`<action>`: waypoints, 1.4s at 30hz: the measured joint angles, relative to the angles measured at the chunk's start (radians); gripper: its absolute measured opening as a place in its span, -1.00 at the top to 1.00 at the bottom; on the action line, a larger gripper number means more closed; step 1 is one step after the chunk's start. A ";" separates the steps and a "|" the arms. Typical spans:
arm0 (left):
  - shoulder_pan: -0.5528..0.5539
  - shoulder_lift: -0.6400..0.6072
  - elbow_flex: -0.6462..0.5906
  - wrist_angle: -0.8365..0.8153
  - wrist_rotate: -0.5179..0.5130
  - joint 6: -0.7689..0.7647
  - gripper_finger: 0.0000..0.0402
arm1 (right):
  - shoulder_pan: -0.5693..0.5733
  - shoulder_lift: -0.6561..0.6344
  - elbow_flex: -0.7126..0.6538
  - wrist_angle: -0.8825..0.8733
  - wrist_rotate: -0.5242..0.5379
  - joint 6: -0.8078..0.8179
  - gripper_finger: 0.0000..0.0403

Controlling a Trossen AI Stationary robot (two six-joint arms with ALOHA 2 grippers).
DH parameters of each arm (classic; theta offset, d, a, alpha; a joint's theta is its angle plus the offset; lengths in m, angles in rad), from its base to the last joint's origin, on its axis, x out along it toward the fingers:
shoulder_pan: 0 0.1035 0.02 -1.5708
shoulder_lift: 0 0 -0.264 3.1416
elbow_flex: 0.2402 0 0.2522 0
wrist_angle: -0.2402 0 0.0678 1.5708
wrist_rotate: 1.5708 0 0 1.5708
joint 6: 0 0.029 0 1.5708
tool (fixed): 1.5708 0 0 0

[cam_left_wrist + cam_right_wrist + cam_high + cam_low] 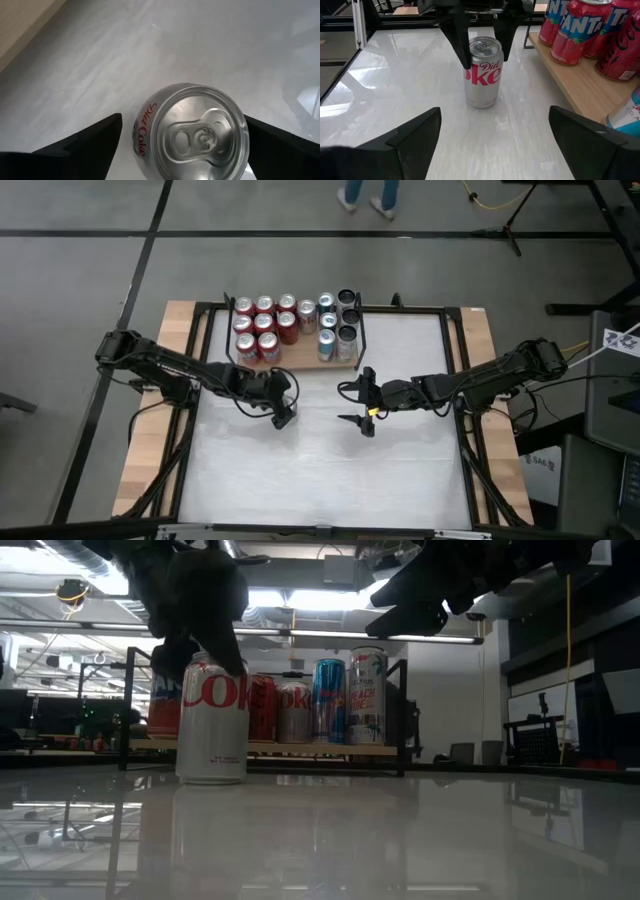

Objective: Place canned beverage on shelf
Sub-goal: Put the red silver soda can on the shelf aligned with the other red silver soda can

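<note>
I see the Diet Coke can (483,72) standing upright on the white tabletop (320,470), in front of the shelf (300,360) and clear of it. My left gripper (482,30) hangs over the can with its fingers spread wide, one on each side of the top, not clamped on it. My right gripper (362,397) sits beside it over the table, jaws also wide apart and holding nothing. The shelf board carries red cans (262,328) and blue-and-white cans (326,330) packed together.
</note>
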 joint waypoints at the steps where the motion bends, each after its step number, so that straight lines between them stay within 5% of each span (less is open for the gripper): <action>1: -0.006 0.000 0.000 0.000 -0.009 0.001 -0.84 | 0.000 0.000 0.000 0.000 0.000 0.000 -0.78; 16: -0.060 0.000 0.000 0.004 -0.065 0.059 -0.46 | 0.000 0.000 0.000 0.000 0.000 0.000 -0.78; 42: -0.050 0.001 -0.001 0.156 0.130 0.429 -0.44 | 0.000 0.000 0.000 0.000 0.000 0.000 -0.78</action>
